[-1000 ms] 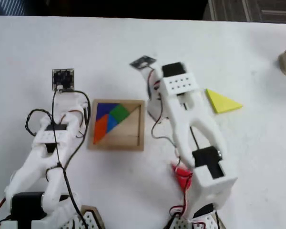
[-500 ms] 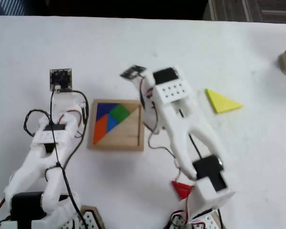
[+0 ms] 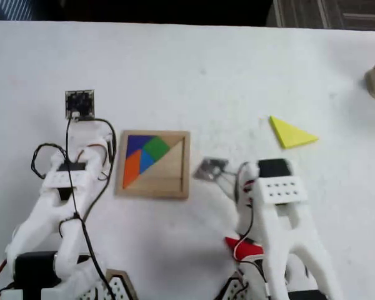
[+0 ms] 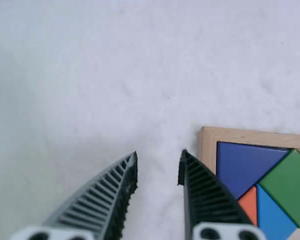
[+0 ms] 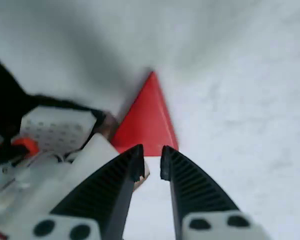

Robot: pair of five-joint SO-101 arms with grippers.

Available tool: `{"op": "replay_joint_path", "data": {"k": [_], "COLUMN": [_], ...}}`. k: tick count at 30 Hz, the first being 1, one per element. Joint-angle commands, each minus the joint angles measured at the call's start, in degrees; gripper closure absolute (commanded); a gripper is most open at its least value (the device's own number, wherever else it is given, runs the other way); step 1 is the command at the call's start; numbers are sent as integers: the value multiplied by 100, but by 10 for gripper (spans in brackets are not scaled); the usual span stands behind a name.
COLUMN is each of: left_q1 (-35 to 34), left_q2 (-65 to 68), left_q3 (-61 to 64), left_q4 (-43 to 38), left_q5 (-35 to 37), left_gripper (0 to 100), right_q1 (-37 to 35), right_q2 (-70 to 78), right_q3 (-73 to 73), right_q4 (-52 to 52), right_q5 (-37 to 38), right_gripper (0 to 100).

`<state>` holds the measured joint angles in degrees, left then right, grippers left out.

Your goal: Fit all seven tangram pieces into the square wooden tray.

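My right gripper (image 5: 151,162) pulled back from tray (image 3: 175,182) to red triangle (image 5: 146,122); jaws barely parted, empty. My left gripper (image 4: 157,167): parted, empty, beside tray. Red pickup likely next.

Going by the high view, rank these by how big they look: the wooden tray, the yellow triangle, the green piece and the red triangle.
1. wooden tray
2. yellow triangle
3. green piece
The red triangle is partly covered, so it is left unranked.
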<state>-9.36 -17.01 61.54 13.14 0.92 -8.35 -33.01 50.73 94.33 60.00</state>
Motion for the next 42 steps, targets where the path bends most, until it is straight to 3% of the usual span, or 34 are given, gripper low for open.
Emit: {"op": "replay_joint_path", "data": {"k": [1,7,10,12,16,18,22,27,30,36,42], "left_q1": [-48,-31,-22,-4,295,532,1587,3538,4831,6967,7222], "left_q2": [-40,-40,-57,-84,-92,-101,-690,-2070,-2624,-2519,-1059], "left_q3": [-334,-316,-299,-316,-325,-343,-343,-290,-290,-202,-176], "left_q4": [9,9,26,220,545,774,1714,3130,3534,3165,2268], "left_q5": [-26,-26,-26,-26,-26,-26,-26,-26,-26,9,26], "left_gripper": [846,846,846,846,846,846,846,846,845,844,846], "right_q1": [1147,1886,1956,2132,3143,3837,4954,6369,7002,7618,7793], "right_q2": [-224,-224,-277,-277,-277,-268,-224,-215,-207,488,1833], "right_q3": [334,703,809,809,580,369,-185,-484,-466,-519,-1160], "right_q4": [321,-145,-497,-1042,-2712,-3020,-3037,-3574,-4215,-4971,-5279], "right_q5": [2760,3481,3191,2154,-1134,-1626,-1556,-1697,-1670,-1662,-1697], "right_gripper": [947,947,947,947,947,943,946,943,943,943,943]}}
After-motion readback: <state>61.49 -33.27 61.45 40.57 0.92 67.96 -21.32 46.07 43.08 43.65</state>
